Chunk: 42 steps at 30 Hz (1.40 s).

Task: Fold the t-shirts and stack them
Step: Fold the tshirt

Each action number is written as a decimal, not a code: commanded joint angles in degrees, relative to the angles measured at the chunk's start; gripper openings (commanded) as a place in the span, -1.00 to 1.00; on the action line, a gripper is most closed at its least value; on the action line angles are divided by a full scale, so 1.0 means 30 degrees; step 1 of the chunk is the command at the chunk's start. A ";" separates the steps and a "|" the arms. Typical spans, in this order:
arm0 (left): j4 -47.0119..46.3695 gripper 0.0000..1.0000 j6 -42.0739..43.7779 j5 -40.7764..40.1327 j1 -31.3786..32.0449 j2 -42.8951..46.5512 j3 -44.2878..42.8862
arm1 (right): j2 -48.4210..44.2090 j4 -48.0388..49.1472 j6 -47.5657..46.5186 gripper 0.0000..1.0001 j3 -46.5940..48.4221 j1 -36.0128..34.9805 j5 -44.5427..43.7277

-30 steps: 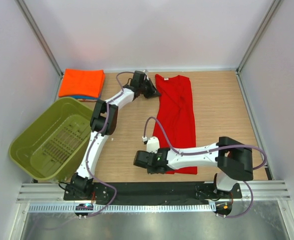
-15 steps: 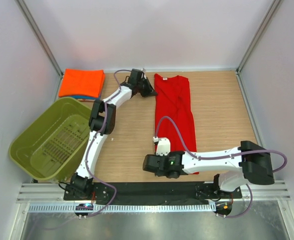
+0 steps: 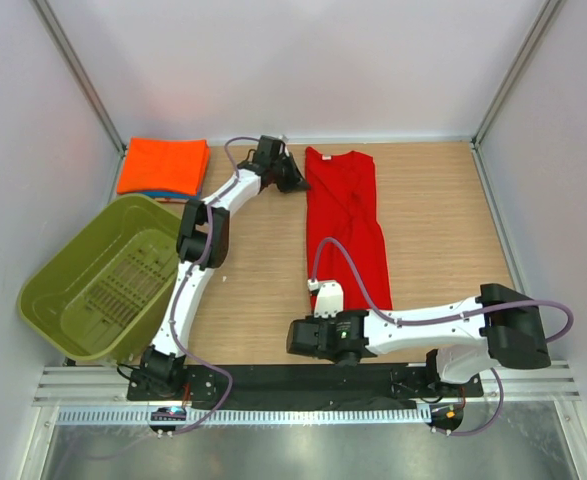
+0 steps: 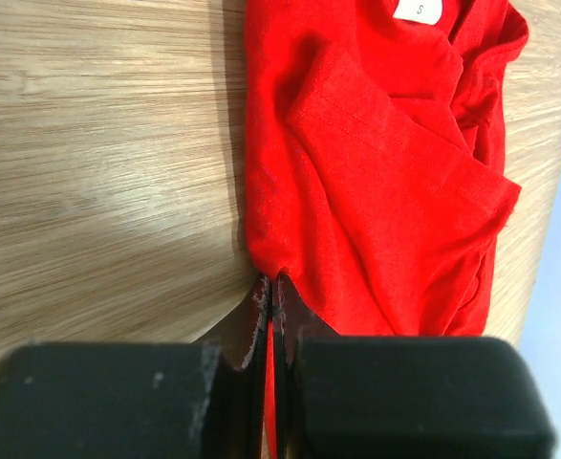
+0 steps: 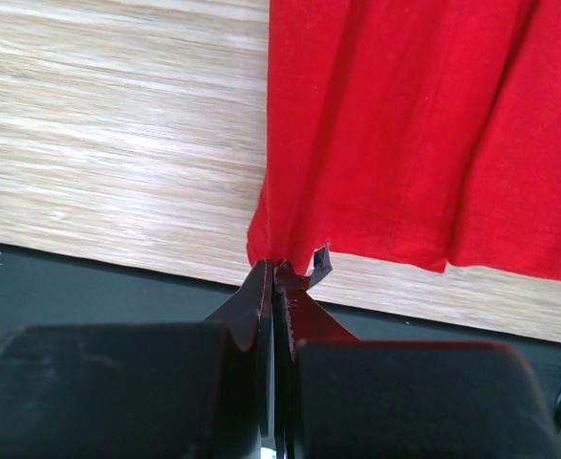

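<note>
The red t-shirt (image 3: 349, 225) lies folded lengthwise as a long strip in the middle of the table. My left gripper (image 3: 295, 182) is shut on its far left edge near the collar; in the left wrist view (image 4: 272, 287) the white neck label (image 4: 416, 10) shows. My right gripper (image 3: 318, 335) is shut on the near left hem corner at the table's front edge, as the right wrist view (image 5: 275, 271) shows. The orange t-shirt (image 3: 163, 165) lies folded at the far left on top of the blue t-shirt (image 3: 158, 194), of which only an edge shows.
The olive-green basket (image 3: 101, 275) stands at the left, tilted, next to the folded stack. Bare wood lies right of the red shirt. A black strip (image 3: 273, 380) runs along the table's front edge. White walls close the back and both sides.
The left gripper has dragged the red shirt's left side a little leftward and the right gripper has drawn back toward the front edge, stretching the shirt straighter.
</note>
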<state>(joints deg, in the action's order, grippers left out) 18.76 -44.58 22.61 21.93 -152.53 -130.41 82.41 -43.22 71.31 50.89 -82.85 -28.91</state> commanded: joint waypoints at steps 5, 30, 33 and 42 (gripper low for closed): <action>0.2065 -0.99 0.1735 -0.1972 -0.0923 -0.0660 -0.0504 | -0.0020 -0.1296 0.1835 -0.98 0.0555 -0.1240 -0.1293; 0.1657 -0.45 0.3257 0.1985 -0.2038 0.2002 0.3591 | 0.0186 -0.0886 0.1631 -0.97 0.1170 -0.1651 -0.1761; 0.1334 -0.46 0.3374 0.1984 -0.2037 0.2443 0.4327 | 0.0127 -0.0915 0.1660 -0.97 0.1141 -0.1651 -0.1790; 0.1128 -0.50 0.3668 0.2101 -0.1980 0.3528 0.5647 | -0.0078 -0.0973 0.1807 -0.98 0.1024 -0.1651 -0.1849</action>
<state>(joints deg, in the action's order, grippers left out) 18.96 -36.34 31.33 16.36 -143.50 -115.50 83.00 -46.76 75.24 52.38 -87.26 -32.88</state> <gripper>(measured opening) 0.250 0.032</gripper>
